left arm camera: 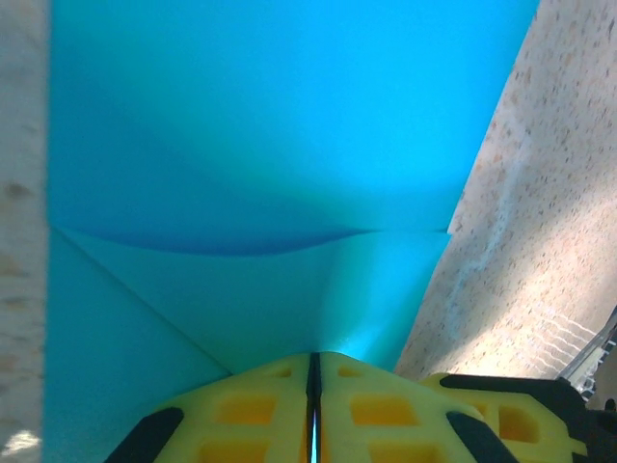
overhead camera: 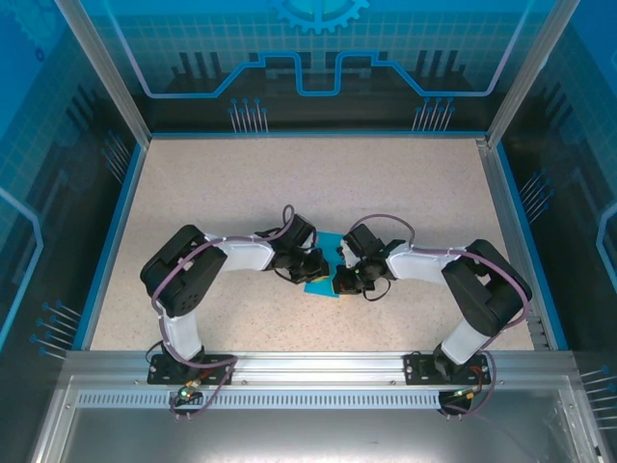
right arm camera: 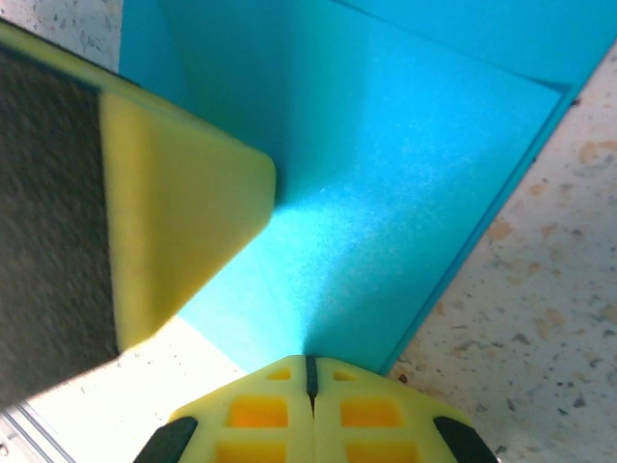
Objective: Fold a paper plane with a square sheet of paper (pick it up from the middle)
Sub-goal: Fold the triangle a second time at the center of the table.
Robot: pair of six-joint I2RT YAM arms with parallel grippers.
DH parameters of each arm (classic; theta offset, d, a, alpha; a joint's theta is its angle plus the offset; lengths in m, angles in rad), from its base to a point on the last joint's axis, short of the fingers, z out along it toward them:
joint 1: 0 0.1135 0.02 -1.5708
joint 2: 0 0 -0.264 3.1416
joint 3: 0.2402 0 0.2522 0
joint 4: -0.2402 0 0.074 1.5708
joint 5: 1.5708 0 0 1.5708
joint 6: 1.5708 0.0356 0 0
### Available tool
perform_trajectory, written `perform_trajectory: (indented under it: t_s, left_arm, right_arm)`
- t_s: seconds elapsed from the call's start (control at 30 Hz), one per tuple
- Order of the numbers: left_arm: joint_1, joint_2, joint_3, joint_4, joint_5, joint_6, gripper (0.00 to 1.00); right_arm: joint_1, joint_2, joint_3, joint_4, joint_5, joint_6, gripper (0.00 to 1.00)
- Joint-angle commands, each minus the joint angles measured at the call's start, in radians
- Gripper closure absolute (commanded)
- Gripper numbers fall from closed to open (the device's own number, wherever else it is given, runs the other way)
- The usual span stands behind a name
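The square sheet of paper [overhead camera: 315,286] is teal-blue and lies at the middle of the table, mostly hidden under both grippers. In the left wrist view the sheet [left arm camera: 251,145] shows a diagonal crease and a raised fold running to my left gripper [left arm camera: 312,359], which is slightly open. My right gripper [right arm camera: 309,362] is shut on a ridge of the sheet [right arm camera: 386,174] near its edge. In the top view the left gripper [overhead camera: 316,268] and the right gripper [overhead camera: 342,280] almost touch, tip to tip. The paper plane is not yet finished.
The speckled beige table [overhead camera: 289,183] is ringed by a blue rim and clear walls. A yellow finger of the left gripper [right arm camera: 183,222] stands close beside the right gripper. An aluminium rail [overhead camera: 308,362] with the arm bases runs along the near edge.
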Motion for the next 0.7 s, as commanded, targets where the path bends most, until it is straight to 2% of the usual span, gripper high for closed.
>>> perform_trajectory:
  t_s: [0.0, 0.4, 0.67]
  left_arm:
    - [0.065, 0.030, -0.002, -0.056, -0.107, 0.052, 0.89]
    - [0.178, 0.080, 0.024, -0.068, -0.130, 0.127, 0.89]
    - [0.222, 0.079, 0.043, -0.105, -0.157, 0.187, 0.88]
  right_arm:
    - [-0.006, 0.108, -0.074, -0.136, 0.163, -0.020, 0.98]
    - [-0.005, 0.113, -0.079, -0.143, 0.170, -0.017, 0.99]
    - [-0.005, 0.107, -0.084, -0.132, 0.160, -0.009, 0.99]
